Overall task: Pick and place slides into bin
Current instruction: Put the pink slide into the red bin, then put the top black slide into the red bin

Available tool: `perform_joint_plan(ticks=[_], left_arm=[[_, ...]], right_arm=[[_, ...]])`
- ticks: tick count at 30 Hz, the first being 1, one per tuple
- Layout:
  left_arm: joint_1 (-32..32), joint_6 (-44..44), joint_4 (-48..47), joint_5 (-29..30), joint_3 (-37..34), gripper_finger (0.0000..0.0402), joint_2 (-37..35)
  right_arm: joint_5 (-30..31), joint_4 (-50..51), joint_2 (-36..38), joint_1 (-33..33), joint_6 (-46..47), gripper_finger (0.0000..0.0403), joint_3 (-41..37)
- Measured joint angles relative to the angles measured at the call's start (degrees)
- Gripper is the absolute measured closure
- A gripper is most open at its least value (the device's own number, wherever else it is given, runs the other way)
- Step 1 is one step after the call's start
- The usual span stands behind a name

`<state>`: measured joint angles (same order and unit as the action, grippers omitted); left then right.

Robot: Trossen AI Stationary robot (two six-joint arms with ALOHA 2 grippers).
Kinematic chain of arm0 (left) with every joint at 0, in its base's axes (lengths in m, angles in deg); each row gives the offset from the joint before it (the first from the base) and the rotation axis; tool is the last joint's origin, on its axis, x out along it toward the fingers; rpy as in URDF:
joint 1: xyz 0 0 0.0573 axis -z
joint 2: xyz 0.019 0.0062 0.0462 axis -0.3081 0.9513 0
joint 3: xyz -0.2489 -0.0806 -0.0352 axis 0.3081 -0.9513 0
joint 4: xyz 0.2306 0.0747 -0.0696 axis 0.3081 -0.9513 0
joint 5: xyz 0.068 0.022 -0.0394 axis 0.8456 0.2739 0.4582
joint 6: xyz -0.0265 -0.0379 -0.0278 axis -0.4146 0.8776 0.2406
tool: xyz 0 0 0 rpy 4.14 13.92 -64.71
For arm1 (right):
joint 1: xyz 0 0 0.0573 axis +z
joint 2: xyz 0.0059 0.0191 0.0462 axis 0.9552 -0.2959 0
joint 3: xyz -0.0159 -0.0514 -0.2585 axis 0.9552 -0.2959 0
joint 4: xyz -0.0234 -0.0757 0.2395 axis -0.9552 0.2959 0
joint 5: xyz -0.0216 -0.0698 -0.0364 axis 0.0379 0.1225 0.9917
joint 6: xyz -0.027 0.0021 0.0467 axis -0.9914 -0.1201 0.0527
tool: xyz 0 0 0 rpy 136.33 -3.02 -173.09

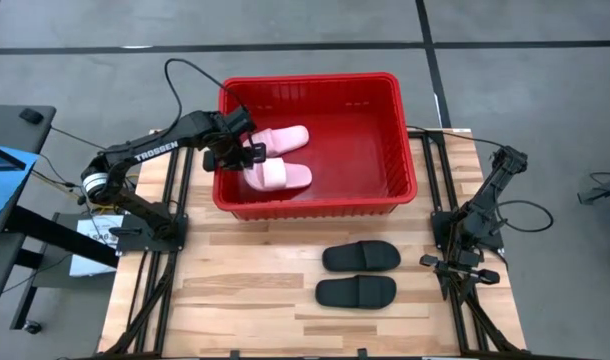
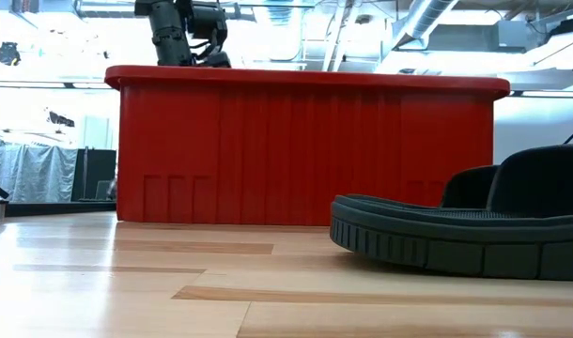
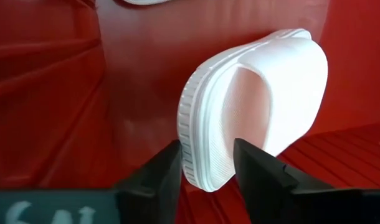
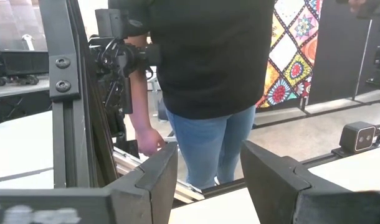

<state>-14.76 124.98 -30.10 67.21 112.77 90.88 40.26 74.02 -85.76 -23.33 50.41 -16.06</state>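
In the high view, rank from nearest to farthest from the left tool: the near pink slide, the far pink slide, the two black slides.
1. Near pink slide, at the left tool, inside the bin.
2. Far pink slide, beside it in the bin.
3. Black slides, on the table outside the bin.

wood table: red bin, two black slides.

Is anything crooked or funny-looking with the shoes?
Nothing broken or spilled. One pink slide in the red bin sits between the left gripper's parted fingers, so it may not be settled. Two black slides lie flat on the table.
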Motion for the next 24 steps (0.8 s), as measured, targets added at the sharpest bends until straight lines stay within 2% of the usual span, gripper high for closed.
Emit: perform_joint_plan(ticks=[16,24], left_arm=[[0.0,-3.7,-0.4,1.8,0.1,0.0224,-1.1],[-0.1,-4.8,-0.4,1.5,0.1,0.0218,-1.1]], right_arm=[[0.0,0.0,0.0,0.0,0.0,0.0236,0.0],[0.0,0.0,0.0,0.0,0.0,0.0236,0.0]])
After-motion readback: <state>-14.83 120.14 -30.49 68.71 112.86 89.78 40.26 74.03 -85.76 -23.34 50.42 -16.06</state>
